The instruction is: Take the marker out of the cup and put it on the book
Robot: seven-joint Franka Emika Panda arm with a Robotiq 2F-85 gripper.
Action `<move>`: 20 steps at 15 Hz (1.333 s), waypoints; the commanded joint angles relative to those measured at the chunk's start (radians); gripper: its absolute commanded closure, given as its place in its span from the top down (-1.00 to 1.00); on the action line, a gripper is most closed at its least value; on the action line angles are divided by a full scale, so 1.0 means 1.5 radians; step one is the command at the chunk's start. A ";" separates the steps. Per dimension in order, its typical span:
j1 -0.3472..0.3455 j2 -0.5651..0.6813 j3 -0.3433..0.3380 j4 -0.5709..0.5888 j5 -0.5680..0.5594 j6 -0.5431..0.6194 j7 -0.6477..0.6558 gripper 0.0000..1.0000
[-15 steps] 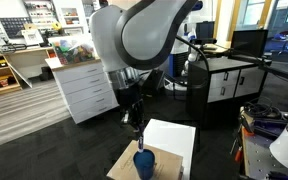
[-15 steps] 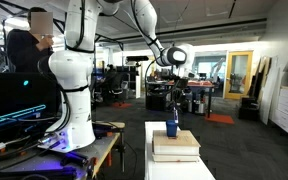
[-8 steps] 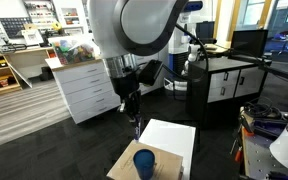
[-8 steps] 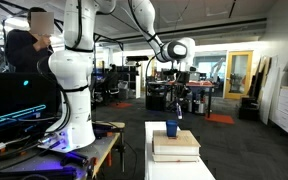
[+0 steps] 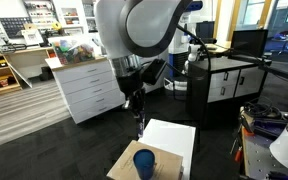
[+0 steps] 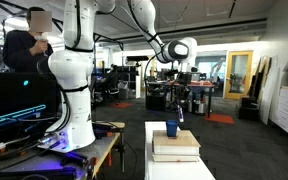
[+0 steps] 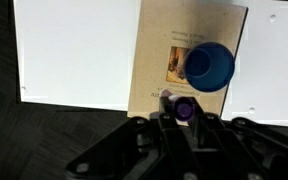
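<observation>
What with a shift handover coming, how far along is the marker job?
Done: the thin purple marker is out of the small dark-blue cup, which stands on a tan book. In hand: the gripper is shut on the marker, raised above the cup. Left: carry it over the tan book and lay it there.
</observation>
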State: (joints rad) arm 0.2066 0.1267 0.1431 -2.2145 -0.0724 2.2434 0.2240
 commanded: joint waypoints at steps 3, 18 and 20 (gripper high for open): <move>-0.018 -0.018 -0.017 -0.041 -0.012 -0.009 0.037 -0.89; -0.029 -0.014 -0.025 -0.092 -0.007 0.091 0.039 -0.89; -0.023 -0.015 -0.021 -0.105 -0.015 0.131 0.042 -0.89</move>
State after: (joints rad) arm 0.1608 0.1344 0.1025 -2.3192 -0.0716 2.3604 0.2577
